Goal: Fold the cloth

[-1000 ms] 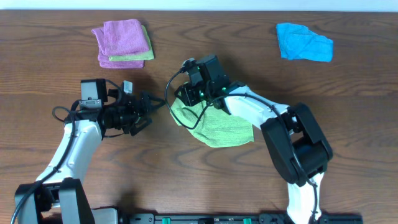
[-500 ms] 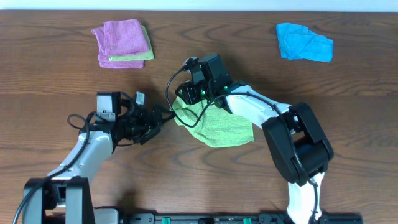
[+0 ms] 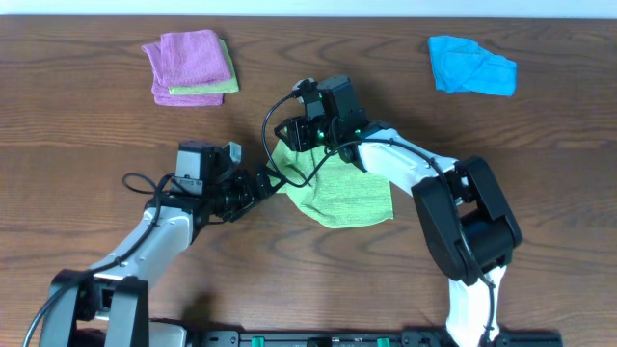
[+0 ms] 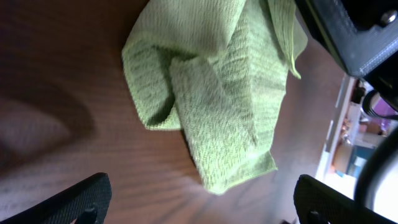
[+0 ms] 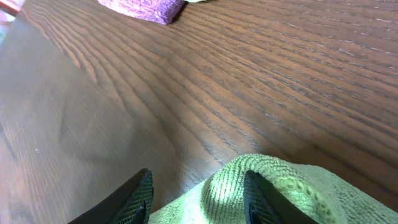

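A green cloth (image 3: pixel 345 198) lies crumpled on the wooden table near the middle. My right gripper (image 3: pixel 307 138) is over its far left corner and is shut on a raised fold of the cloth (image 5: pixel 267 186), which bulges between the fingers (image 5: pixel 199 193) above the table. My left gripper (image 3: pixel 266 182) is open and empty, low at the cloth's left edge. In the left wrist view its fingers (image 4: pixel 202 196) are spread wide, with the bunched cloth (image 4: pixel 211 93) just ahead of them.
A folded purple cloth on top of a green one (image 3: pixel 191 65) sits at the back left. A crumpled blue cloth (image 3: pixel 470 66) lies at the back right. The purple cloth's edge also shows in the right wrist view (image 5: pixel 146 7).
My left arm has moved right, bringing its open gripper up to the green cloth's left edge. My right gripper has barely moved.
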